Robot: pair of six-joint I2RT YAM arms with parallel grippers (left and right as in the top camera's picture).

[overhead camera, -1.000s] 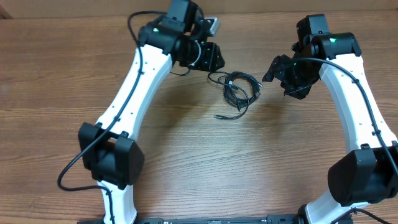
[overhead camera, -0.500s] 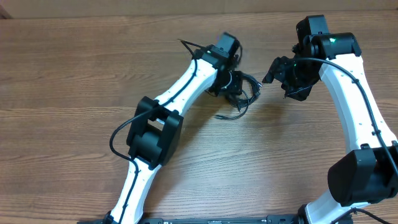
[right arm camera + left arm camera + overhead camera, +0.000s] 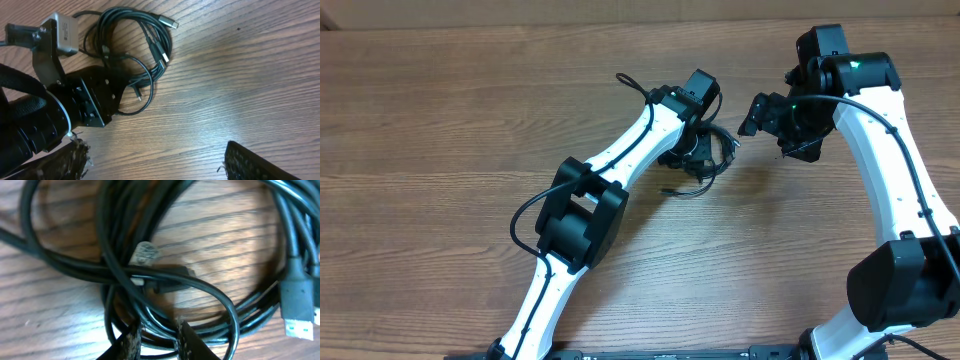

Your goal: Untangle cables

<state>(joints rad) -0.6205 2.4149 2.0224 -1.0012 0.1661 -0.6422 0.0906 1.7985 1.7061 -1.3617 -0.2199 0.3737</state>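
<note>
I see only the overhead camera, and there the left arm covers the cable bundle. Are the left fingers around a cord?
Observer: In the left wrist view, the left fingers stand close together, and black strands of the cables cross the narrow gap. I cannot tell whether they pinch.
Operator: Is any plug away from them?
Observer: Yes. A flat metal-tipped plug lies at the right edge of that view, apart from the fingers.
Operator: And the right fingers?
Observer: The right wrist view shows the right fingers wide apart over the bare table, with nothing between them.
</note>
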